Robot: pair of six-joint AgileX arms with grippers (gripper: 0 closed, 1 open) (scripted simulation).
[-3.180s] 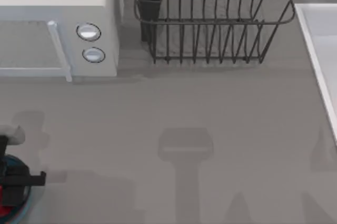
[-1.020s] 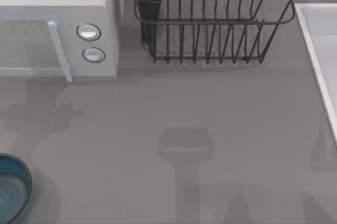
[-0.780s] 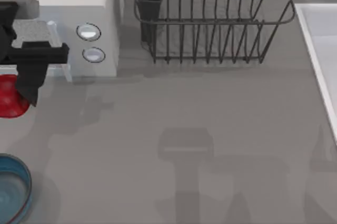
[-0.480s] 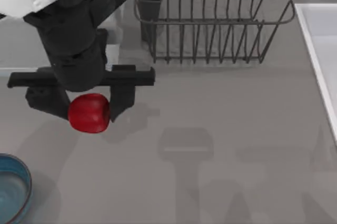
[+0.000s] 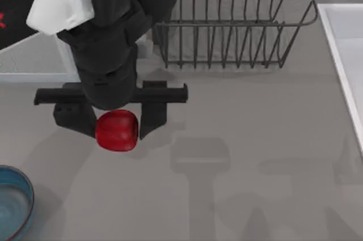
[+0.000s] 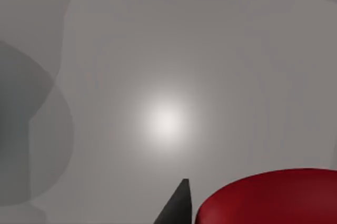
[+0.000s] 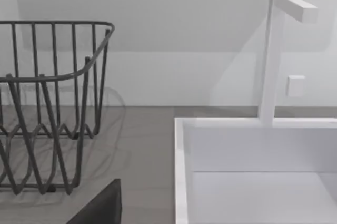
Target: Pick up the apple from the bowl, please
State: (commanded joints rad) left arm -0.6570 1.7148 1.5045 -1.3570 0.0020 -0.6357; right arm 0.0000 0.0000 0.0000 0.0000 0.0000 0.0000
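The red apple hangs well above the table, gripped between the black fingers of my left gripper, which is shut on it. The arm reaches in from the top left, close under the camera. The bowl, blue-rimmed and pale inside, stands at the table's front left corner with nothing in it, to the left of and below the apple. In the left wrist view the apple shows beside one dark fingertip, over bare grey table. A dark part of my right gripper shows in the right wrist view.
A white microwave stands at the back left, partly behind the arm. The wire dish rack is at the back middle. A white sink runs along the right edge, with its faucet behind it.
My left gripper lifted the apple out of the bowl, rose toward the camera, and carried it right toward the table's middle. The bowl stayed put and now holds nothing.
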